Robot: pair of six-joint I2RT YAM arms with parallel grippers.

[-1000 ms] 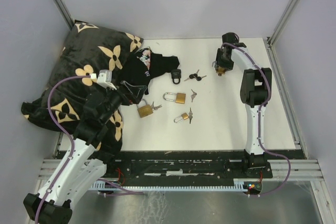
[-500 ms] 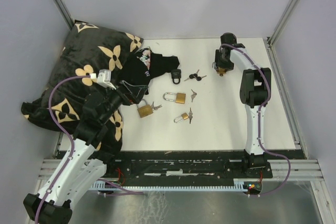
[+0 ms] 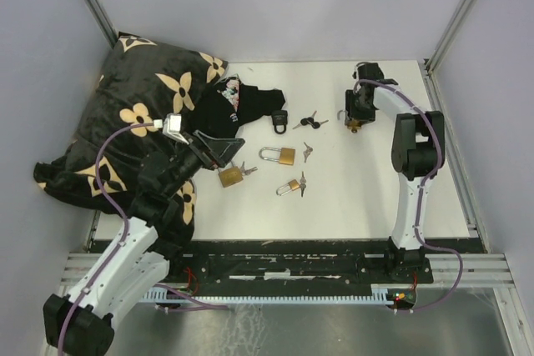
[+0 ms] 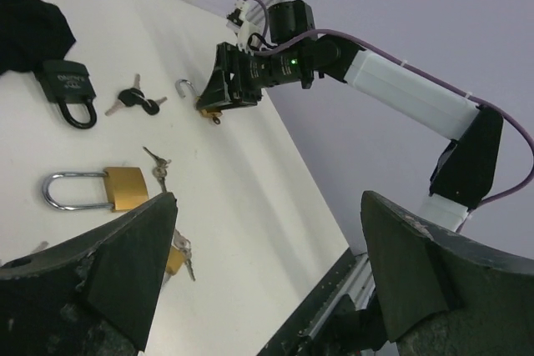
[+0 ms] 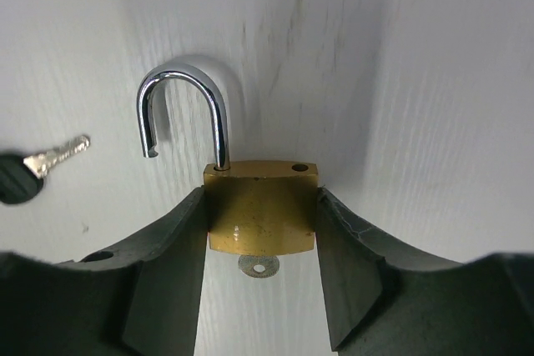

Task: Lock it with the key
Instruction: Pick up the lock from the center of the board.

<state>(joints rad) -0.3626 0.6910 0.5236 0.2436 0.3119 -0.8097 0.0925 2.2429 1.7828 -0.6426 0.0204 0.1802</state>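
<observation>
Right gripper is clamped on the body of the brass padlock, near the far edge of the table, toward its right side. The shackle stands open (free end out of the body). A key sits in the keyway. Left gripper has its jaws wide apart, holding nothing, beside the pillow at the left edge.

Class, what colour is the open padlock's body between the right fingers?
Brass-gold padlock body; right wrist view.
</observation>
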